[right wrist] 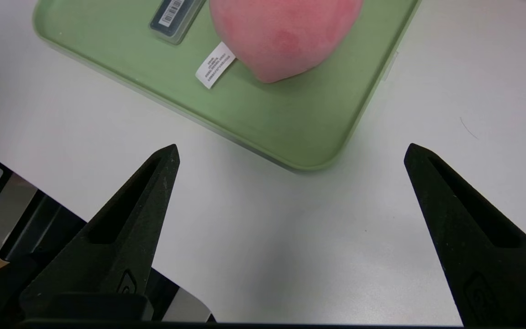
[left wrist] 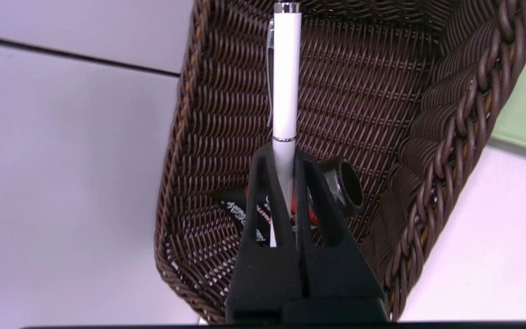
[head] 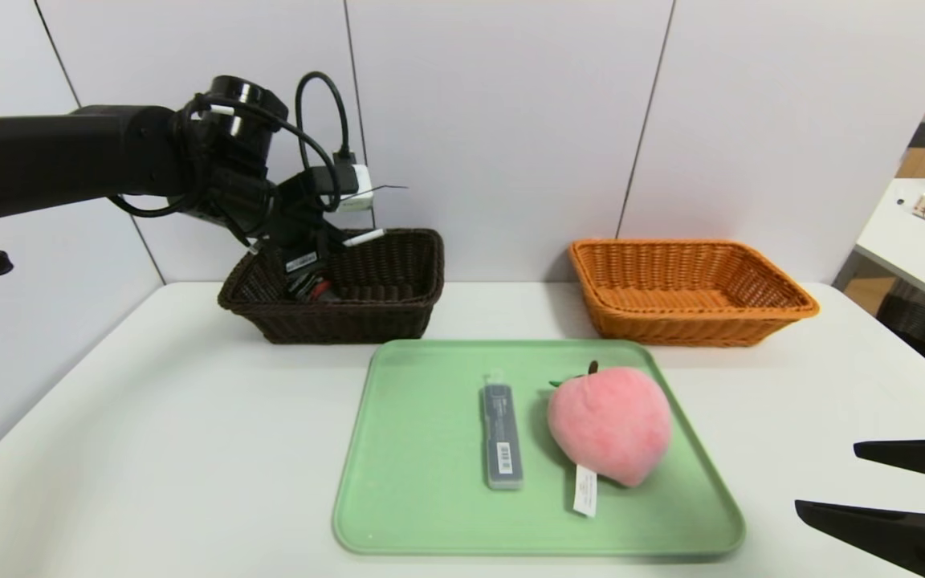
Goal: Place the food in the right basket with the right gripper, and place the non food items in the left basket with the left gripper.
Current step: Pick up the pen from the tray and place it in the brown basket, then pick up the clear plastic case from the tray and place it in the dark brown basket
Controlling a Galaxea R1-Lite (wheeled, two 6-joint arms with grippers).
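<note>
The left gripper is just above the dark brown basket, clamped tight on a white pen. The right gripper hangs low over the white surface near the green tray's corner, fingers wide apart. The plush peach and a grey case lie side by side on the tray; the orange basket sits at back right.

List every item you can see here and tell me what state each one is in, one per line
left gripper: shut on the white pen, over the brown basket
white pen: held, not yet released
brown basket: holds a few dark items
orange basket: empty
peach: lying on the green tray
grey case: lying flat on the tray
green tray: flat on the table
right gripper: open, beside the tray
</note>
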